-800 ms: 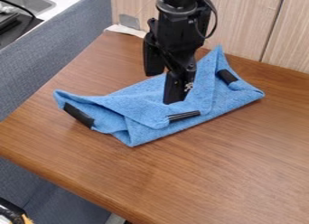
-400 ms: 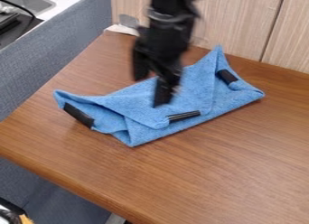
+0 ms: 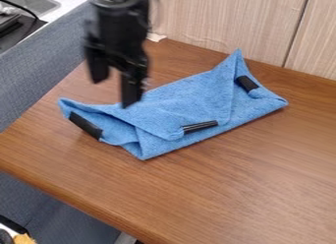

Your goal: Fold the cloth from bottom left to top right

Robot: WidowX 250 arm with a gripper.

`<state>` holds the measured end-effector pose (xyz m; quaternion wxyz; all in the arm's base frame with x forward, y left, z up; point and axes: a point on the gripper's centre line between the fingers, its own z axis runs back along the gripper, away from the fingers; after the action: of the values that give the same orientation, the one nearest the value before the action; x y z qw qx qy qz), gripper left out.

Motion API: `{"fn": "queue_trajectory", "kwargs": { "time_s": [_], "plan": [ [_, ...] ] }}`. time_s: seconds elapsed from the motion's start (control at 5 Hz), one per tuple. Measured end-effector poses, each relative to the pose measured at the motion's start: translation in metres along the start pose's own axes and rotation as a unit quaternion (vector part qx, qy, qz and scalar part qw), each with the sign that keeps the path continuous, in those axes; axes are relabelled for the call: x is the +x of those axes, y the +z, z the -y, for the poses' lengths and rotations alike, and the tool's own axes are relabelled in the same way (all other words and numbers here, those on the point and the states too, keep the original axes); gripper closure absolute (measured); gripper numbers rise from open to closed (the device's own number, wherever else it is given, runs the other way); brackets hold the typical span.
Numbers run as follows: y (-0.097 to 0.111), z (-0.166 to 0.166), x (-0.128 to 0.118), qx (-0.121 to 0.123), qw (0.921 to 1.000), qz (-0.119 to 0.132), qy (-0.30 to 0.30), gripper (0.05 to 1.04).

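Note:
The black gripper hangs at the upper left, over the back-left edge of the cloth, its two fingers apart with nothing between them. Below and to the right of it, the blue cloth lies folded on the table as a long, slanted bundle. One corner points up at the back right, and another sticks out at the left. Black patches show on the cloth at its left end, its front middle and its right end. The front middle patch sits at the tip of a folded-over flap.
The brown wooden table meets a light wood panel at the back. A grey-blue padded partition runs along the left side. Beyond it are a sink and a black object.
The gripper has moved left, away from above the cloth's middle to its back-left edge. The cloth has kept its shape and place.

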<state>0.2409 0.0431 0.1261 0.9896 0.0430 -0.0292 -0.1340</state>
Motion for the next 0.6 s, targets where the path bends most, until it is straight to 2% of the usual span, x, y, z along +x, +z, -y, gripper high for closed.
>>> {"fn": "queue_trajectory", "kwargs": {
  "time_s": [0.2,0.4,0.6],
  "plan": [
    [-0.002,-0.016,-0.03,-0.003,0.9958,0.016,0.09,0.083],
    [-0.011,-0.032,-0.057,-0.01,0.9835,0.039,0.177,0.083],
    [-0.028,-0.042,-0.07,-0.006,0.976,0.04,0.214,0.083]
  ]
}}
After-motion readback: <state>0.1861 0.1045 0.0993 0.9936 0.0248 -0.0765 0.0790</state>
